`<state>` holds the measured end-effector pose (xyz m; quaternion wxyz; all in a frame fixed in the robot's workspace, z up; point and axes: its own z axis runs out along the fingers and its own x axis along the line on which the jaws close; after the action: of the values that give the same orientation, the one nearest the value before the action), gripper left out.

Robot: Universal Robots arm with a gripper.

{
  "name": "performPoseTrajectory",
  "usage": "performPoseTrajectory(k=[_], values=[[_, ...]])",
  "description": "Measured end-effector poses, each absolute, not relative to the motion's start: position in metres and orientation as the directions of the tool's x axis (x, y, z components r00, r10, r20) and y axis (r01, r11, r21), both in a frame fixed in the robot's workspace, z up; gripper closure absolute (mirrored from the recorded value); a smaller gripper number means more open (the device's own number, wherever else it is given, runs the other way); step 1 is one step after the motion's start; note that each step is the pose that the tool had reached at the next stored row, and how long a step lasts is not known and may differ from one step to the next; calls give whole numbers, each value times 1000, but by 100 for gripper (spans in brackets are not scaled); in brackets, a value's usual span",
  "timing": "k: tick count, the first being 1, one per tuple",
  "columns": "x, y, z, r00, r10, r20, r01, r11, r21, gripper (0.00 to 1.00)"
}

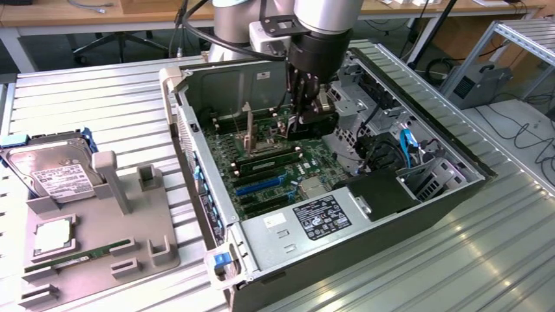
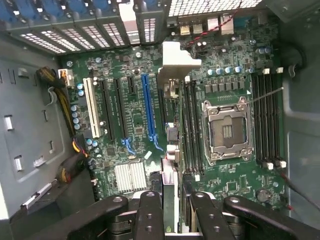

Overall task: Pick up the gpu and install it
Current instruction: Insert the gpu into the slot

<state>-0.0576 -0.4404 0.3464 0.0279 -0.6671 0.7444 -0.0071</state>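
Observation:
The gpu (image 2: 170, 186) sits edge-on between my fingers (image 2: 150, 212), a thin card running away from the camera to its silver bracket (image 2: 176, 60). My gripper (image 2: 175, 217) is shut on it. In the exterior view the gripper (image 1: 305, 127) reaches down inside the open computer case (image 1: 195, 162), holding the gpu (image 1: 314, 130) a little above the green motherboard (image 1: 286, 172). Seen from the wrist, the card hangs between the long blue expansion slot (image 2: 148, 107) and the nearest bank of memory slots (image 2: 192, 125). I cannot tell whether its lower edge touches the board.
A grey fixture tray (image 1: 130, 227) at the exterior view's left holds a hard drive (image 1: 52, 169), a processor (image 1: 54, 237) and a green memory stick (image 1: 78, 257). Inside the case are the open processor socket (image 2: 227, 130), the power supply (image 1: 321, 214), drive cages (image 1: 425, 182) and cables (image 2: 65, 115).

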Motion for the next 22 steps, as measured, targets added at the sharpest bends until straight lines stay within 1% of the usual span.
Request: performPoseTrajectory(k=[5, 10, 16, 22], values=[[-58, -440, 346, -62, -998, -32, -997, 64, -48, 74], [-58, -440, 346, -59, -998, -32, -997, 60, -46, 74], [-58, -440, 346, -61, -998, -28, -998, 61, 15, 74], [-58, -440, 346, -61, -998, -28, -998, 61, 16, 74]])
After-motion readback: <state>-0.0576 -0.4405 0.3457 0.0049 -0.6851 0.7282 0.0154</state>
